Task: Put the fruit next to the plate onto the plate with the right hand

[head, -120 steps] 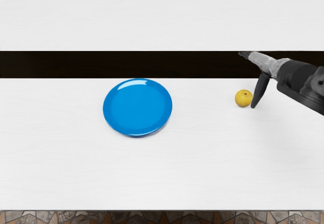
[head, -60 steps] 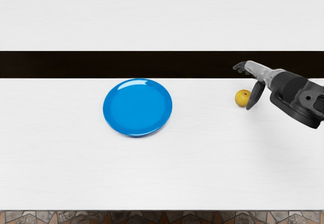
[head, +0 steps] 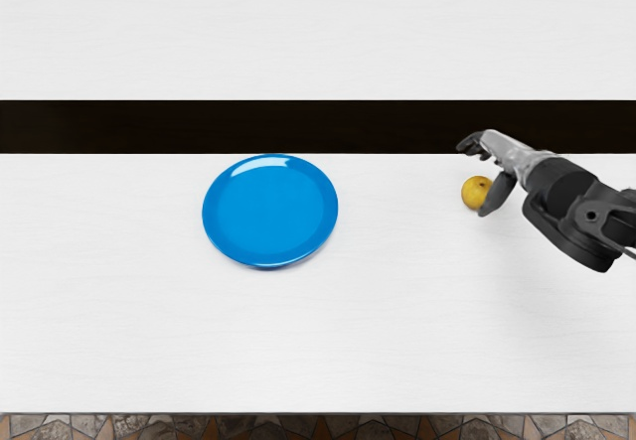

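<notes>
A small yellow fruit [head: 474, 192] lies on the white table, well to the right of the blue plate [head: 269, 210]. My right hand [head: 481, 174] reaches in from the right edge and hovers right at the fruit. Its fingers curve above and behind the fruit while the thumb [head: 495, 194] hangs down against the fruit's right side. The hand is still spread and does not enclose the fruit. The plate holds nothing. The left arm does not show.
The white table [head: 318, 311] stretches across the view, with a dark gap [head: 248, 127] behind it and another white surface beyond. A tiled floor shows along the bottom edge.
My right hand has dropped and drawn closer to the fruit, the fingers curling over it and the thumb closing in on its right side. Fruit and plate have not moved.
</notes>
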Motion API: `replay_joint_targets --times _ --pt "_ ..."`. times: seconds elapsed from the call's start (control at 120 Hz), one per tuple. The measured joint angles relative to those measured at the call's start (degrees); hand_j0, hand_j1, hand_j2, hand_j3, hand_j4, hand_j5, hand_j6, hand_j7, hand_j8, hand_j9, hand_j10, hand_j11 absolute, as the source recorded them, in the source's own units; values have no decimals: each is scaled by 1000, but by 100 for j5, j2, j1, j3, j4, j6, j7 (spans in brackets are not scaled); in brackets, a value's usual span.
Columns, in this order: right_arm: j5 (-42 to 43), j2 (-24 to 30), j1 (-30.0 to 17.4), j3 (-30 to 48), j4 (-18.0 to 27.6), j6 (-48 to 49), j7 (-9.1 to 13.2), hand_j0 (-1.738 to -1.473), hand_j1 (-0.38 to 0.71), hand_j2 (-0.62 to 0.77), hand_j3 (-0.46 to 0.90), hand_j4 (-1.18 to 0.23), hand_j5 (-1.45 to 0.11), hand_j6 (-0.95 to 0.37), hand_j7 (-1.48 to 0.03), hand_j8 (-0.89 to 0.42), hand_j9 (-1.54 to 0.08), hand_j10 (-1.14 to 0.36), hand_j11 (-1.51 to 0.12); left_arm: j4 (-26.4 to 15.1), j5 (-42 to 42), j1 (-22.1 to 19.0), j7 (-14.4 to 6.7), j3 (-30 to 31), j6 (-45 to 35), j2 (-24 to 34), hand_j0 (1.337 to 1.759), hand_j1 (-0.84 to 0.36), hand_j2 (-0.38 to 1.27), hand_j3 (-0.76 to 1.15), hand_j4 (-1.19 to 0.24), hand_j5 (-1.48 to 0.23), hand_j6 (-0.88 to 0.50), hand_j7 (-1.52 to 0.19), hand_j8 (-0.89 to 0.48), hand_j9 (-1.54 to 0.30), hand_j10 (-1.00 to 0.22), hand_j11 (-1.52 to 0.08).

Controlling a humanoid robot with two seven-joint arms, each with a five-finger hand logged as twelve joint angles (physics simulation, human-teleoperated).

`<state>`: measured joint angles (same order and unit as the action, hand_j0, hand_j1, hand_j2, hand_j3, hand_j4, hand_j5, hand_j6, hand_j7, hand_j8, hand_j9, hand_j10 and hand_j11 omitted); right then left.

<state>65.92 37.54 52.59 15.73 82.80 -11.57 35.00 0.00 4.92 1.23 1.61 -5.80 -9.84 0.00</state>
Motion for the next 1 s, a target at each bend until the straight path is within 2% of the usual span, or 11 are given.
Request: replay_joint_targets --times 0.317,1.0 --pt "110 -71 -131 42 -41 -113 0 -1658 57 -64 0 -344 -444 -346 -443 -345 -443 -344 -443 0 0 0 3 0 0 0 1658 349 0 0 0 0 0 0 0 0 0 0" --pt "320 -447 -342 2 -332 -714 0 -1658 98 -71 0 -377 -487 -378 -487 -378 -487 -377 -487 0 0 0 1 0 0 0 1658 349 0 0 0 0 0 0 0 0 0 0"
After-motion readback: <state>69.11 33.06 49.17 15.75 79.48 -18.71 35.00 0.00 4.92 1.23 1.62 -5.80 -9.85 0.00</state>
